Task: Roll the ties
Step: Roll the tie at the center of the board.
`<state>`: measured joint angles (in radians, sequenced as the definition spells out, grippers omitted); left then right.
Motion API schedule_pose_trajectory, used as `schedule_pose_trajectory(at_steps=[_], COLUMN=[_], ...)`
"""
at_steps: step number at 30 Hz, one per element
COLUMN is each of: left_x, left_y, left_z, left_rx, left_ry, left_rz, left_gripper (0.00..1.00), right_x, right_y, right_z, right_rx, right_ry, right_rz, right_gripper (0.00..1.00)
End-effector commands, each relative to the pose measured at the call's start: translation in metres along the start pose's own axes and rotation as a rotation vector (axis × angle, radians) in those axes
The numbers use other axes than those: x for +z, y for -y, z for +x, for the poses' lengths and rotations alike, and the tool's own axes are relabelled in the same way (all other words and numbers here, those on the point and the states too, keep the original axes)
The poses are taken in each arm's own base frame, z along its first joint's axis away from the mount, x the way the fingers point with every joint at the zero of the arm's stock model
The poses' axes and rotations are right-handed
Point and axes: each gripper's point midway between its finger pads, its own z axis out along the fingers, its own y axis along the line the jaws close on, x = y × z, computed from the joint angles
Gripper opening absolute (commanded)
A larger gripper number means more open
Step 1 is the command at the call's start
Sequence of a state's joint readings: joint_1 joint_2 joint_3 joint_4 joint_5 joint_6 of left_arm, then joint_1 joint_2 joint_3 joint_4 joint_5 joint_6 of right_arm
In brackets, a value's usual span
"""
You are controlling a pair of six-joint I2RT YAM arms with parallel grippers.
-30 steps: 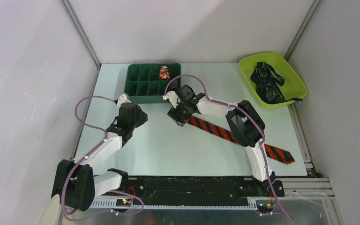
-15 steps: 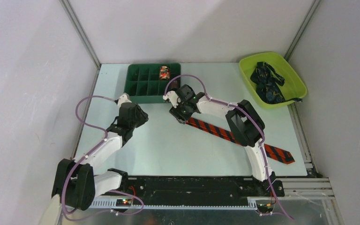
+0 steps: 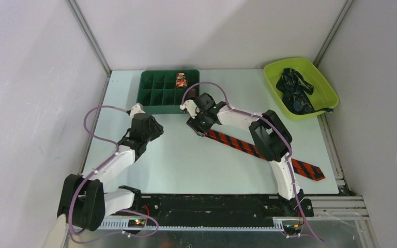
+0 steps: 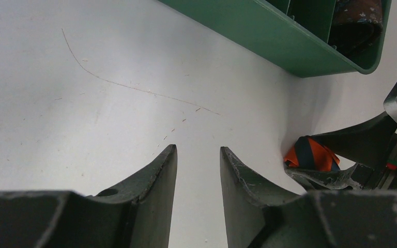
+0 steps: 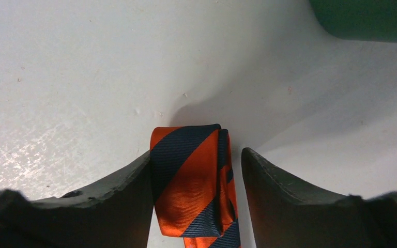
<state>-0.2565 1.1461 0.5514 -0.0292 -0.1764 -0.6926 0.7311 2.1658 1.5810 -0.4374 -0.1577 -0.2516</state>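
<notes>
A red-orange tie with dark diagonal stripes (image 3: 248, 147) lies as a long strip across the table, its wide pointed end at the near right. Its narrow end is folded over once (image 5: 191, 175) and lies between the fingers of my right gripper (image 5: 196, 157), which is open around it: the left finger touches the fabric and the right finger stands just apart. My left gripper (image 4: 198, 150) is open and empty above bare table, left of that folded end (image 4: 310, 155). In the top view the right gripper (image 3: 199, 126) and the left gripper (image 3: 152, 126) face each other.
A green compartment tray (image 3: 150, 98) stands just behind both grippers, with one small rolled tie (image 3: 181, 80) in a back cell. A lime bin (image 3: 323, 82) at the back right holds a heap of dark navy ties (image 3: 294, 93). Purple cables loop over both arms.
My right gripper has stayed in place with the tie's end between its fingers. The left arm has barely moved.
</notes>
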Motion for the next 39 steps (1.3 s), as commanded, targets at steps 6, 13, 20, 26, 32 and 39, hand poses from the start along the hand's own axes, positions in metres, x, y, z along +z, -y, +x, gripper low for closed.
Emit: schedule_pose_trajectory(at_steps=[6, 13, 20, 26, 32, 39], left_x=[0.003, -0.002, -0.005, -0.003, 0.006, 0.015], left_y=[0.007, 0.008, 0.012, 0.027, 0.05, 0.073], left_z=[-0.005, -0.011, -0.017, -0.023, -0.019, -0.003], left_rx=[-0.018, -0.022, -0.027, -0.019, -0.003, 0.024], left_ry=[0.019, 0.038, 0.055, 0.058, 0.02, -0.032], left_rz=[0.032, 0.037, 0.05, 0.101, 0.177, 0.224], left_gripper=[0.41, 0.42, 0.46, 0.48, 0.49, 0.48], right_x=[0.005, -0.016, -0.059, -0.114, -0.134, -0.118], right_y=[-0.005, -0.015, -0.001, 0.029, 0.018, -0.009], right_z=[0.0, -0.039, -0.076, -0.075, -0.056, -0.037], right_rx=[0.008, 0.047, 0.196, 0.473, 0.703, 0.799], right_ry=[0.007, 0.138, 0.297, 0.385, 0.41, 0.351], right_rz=[-0.009, -0.04, 0.022, 0.095, -0.041, -0.138], right_gripper=[0.8, 0.89, 0.9, 0.82, 0.53, 0.06])
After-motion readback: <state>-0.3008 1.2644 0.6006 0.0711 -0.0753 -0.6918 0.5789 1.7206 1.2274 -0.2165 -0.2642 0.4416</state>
